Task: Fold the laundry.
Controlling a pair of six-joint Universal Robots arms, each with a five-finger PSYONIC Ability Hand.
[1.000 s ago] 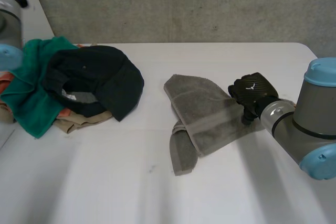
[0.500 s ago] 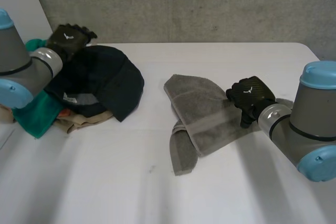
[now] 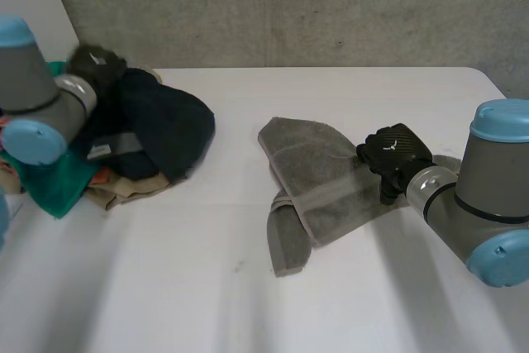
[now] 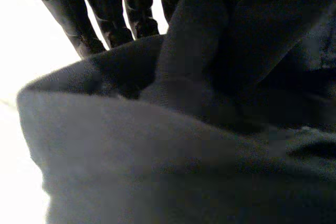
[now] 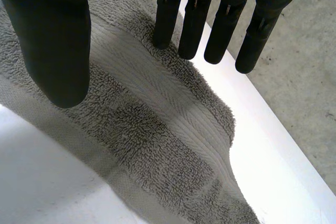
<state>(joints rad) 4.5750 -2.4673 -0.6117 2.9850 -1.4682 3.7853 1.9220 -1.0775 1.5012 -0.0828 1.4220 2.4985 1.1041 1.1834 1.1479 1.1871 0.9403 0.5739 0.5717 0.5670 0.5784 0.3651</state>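
A crumpled grey towel (image 3: pixel 318 179) lies on the white table (image 3: pixel 248 303), right of centre. My right hand (image 3: pixel 395 150) hovers at the towel's right edge. In the right wrist view its fingers (image 5: pixel 194 19) are straight and the thumb stands apart above the towel (image 5: pixel 157 129), holding nothing. At the far left my left hand (image 3: pixel 95 64) is on top of the laundry pile, against the black garment (image 3: pixel 165 130). In the left wrist view its fingers (image 4: pixel 105 9) reach down behind a raised fold of that black garment (image 4: pixel 184 156), which bunches up under the palm.
The pile at the left also holds a green cloth (image 3: pixel 50 175), a beige piece (image 3: pixel 124 192) and a bit of orange (image 3: pixel 101 177). A grey concrete wall runs behind the table's far edge.
My left arm has swung in over the pile and its hand has come down on the black garment, which is now bunched and drawn leftward. The right hand has barely shifted.
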